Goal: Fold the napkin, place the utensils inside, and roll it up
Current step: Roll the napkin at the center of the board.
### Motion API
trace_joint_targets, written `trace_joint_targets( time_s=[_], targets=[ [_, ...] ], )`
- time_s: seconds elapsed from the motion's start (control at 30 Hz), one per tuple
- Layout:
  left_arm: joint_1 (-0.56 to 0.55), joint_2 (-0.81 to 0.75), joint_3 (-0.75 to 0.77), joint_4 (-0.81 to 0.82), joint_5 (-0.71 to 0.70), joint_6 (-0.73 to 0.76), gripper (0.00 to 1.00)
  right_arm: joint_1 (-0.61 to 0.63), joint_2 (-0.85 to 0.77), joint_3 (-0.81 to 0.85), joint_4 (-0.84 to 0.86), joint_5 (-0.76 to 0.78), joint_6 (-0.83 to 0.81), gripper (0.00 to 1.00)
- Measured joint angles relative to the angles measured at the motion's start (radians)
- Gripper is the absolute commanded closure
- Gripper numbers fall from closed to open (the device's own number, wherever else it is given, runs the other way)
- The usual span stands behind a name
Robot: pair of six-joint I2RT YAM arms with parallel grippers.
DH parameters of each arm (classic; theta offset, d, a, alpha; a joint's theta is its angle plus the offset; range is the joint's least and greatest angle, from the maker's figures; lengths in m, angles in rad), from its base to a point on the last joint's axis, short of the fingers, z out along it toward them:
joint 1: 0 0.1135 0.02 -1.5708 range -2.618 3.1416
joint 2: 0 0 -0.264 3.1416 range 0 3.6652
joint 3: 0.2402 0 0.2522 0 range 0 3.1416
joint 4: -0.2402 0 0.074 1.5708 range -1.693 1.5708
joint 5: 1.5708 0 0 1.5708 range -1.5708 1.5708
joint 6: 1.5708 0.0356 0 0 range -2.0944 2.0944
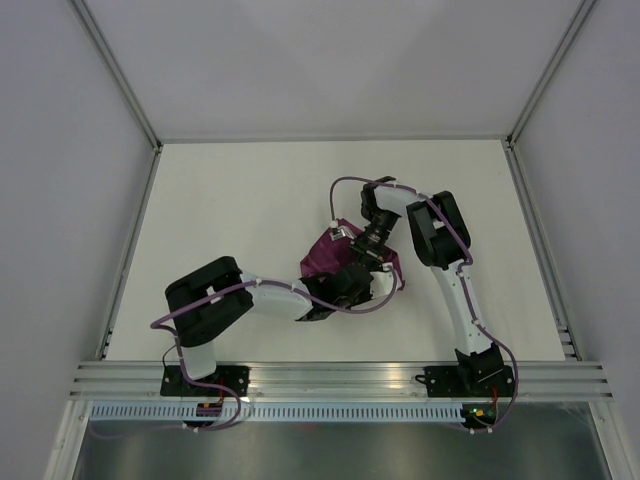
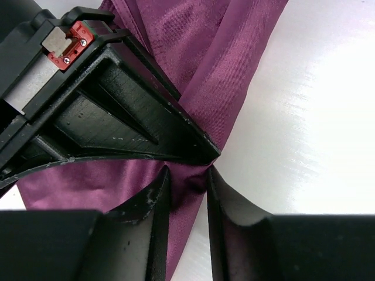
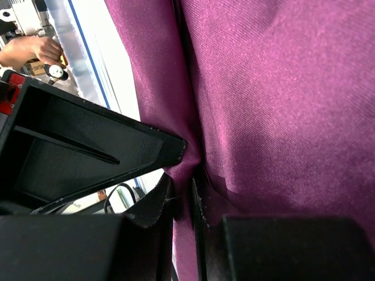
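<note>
At the middle of the white table (image 1: 230, 220) we find the plum napkin (image 1: 325, 257) bunched between both arms. The left gripper (image 2: 187, 175) pinches one fold of cloth in narrowed jaws, and the right gripper (image 3: 183, 182) nips another.

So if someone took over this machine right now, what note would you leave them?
Claws: the left claw is shut on a fold of the napkin; the right claw is shut on it too.
Things: napkin bunched between both claws, mid table. No utensils in view.
Done: no finished fold shows.
Left: finish the fold, add utensils, roll.
</note>
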Motion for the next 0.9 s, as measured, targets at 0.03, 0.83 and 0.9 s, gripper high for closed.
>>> trace_joint_targets(
  time_s=[0.03, 0.83, 0.9],
  targets=[
    [0.004, 0.002, 0.002, 0.0, 0.007, 0.0, 0.81, -0.002, 0.0, 0.002, 0.0, 0.0, -0.002, 0.85],
    [0.145, 0.064, 0.149, -0.15, 0.405, -0.014, 0.98, -0.153, -0.358, -0.093, 0.333, -0.038, 0.173, 0.38],
    [0.167, 0.077, 0.175, -0.174, 0.463, -0.025, 0.98, -0.209, -0.444, -0.163, 0.407, -0.049, 0.219, 0.38]
  ],
)
